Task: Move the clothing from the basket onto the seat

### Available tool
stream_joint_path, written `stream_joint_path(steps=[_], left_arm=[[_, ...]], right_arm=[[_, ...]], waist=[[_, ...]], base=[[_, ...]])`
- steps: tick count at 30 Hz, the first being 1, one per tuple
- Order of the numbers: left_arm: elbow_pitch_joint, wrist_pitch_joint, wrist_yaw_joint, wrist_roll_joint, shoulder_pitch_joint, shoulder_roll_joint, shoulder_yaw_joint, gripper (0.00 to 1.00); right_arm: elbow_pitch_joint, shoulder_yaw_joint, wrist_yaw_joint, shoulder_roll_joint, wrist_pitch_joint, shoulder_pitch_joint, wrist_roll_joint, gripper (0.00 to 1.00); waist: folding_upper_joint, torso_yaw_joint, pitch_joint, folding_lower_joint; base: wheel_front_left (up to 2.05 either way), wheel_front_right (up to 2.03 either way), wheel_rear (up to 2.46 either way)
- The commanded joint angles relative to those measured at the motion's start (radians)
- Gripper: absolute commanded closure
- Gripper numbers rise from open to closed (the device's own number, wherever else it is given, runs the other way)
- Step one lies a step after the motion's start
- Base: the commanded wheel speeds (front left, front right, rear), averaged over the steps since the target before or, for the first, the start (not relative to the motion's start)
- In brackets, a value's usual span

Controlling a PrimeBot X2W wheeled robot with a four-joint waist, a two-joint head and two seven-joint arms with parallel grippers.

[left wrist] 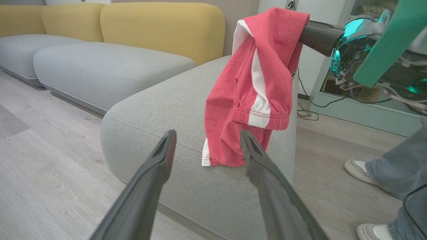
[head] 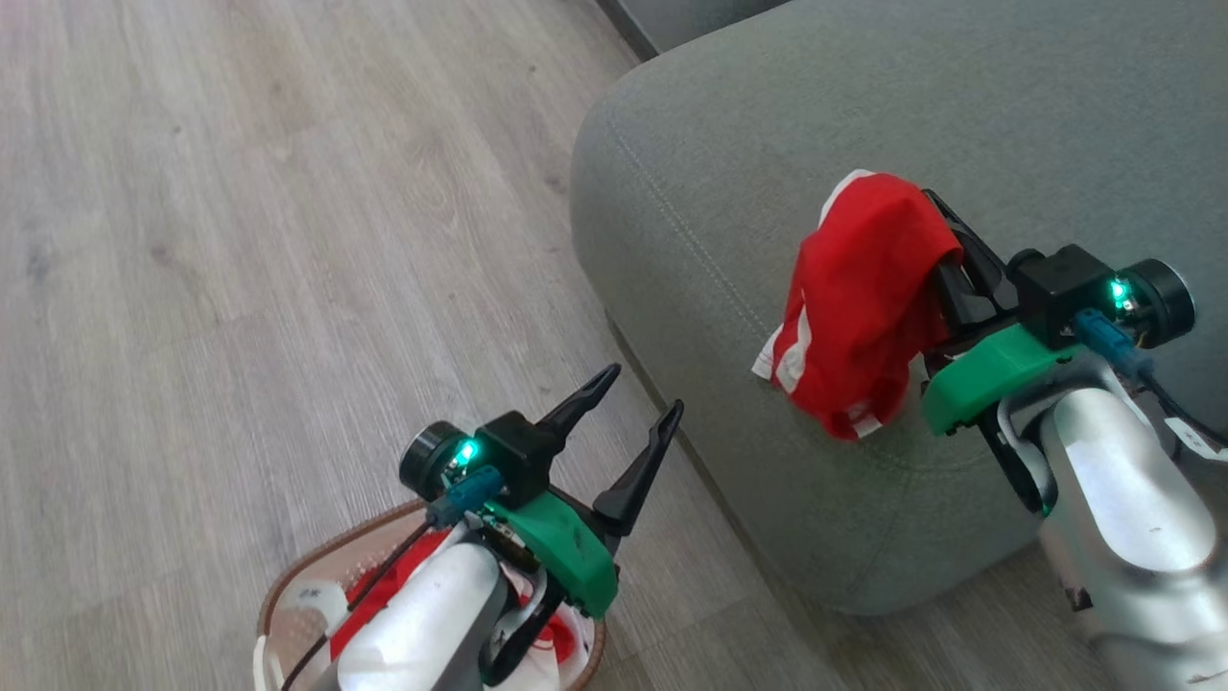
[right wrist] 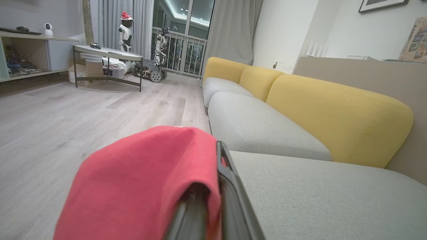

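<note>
Our left gripper (head: 646, 389) has two long, tapered black fingers (head: 645, 470). Behind them we carry a green bracket (head: 561, 552). Next to that bracket sits a black block (head: 518, 446) with a round black camera (head: 427, 459) and a glowing green light (head: 467, 451). Beside the bracket, a blue connector (head: 470, 494) feeds a thin black cable (head: 384, 576). Behind the bracket, our forearm (head: 422, 624) is a smooth silver shell.

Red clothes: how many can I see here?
2: one garment hangs from the right fingers above the seat; more red cloth lies in the basket under the left arm, which may hide others.
</note>
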Motion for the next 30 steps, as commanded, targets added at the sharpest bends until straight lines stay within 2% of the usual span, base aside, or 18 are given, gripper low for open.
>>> stream_joint_path(steps=[1,7,13,21,25,30], left_arm=[[-0.034,-0.012,-0.006,0.007,-0.029,0.003,0.039,0.0],[-0.043,-0.012,-0.008,0.044,-0.032,0.006,0.062,0.0],[-0.083,-0.012,-0.005,0.093,-0.072,0.028,0.079,0.0],[-0.143,-0.003,-0.004,0.154,-0.16,0.074,0.075,0.0],[-0.187,0.014,-0.002,0.173,-0.204,0.094,0.077,0.0],[-0.233,0.034,-0.003,0.195,-0.25,0.109,0.07,0.0]], right_arm=[[-0.026,0.013,0.0,-0.008,-0.01,-0.053,0.005,1.0],[0.033,0.017,0.0,-0.018,-0.009,-0.126,0.018,1.0],[0.119,0.007,0.0,-0.054,0.002,-0.296,0.053,1.0],[0.242,-0.035,0.0,-0.182,0.028,-0.593,0.071,1.0],[0.309,-0.099,0.0,-0.247,0.027,-0.732,0.054,1.0],[0.391,-0.219,0.0,-0.31,0.013,-0.834,-0.007,1.0]], waist=[[0.0,0.008,0.008,0.0],[0.0,0.048,0.045,0.0],[0.0,0.113,0.152,0.0],[0.0,0.198,0.339,0.0],[0.0,0.23,0.43,0.0],[0.0,0.269,0.524,0.0]], base=[[0.0,0.0,0.0],[0.0,0.0,0.0],[0.0,0.0,0.0],[0.0,0.0,0.0],[0.0,0.0,0.0],[0.0,0.0,0.0]])
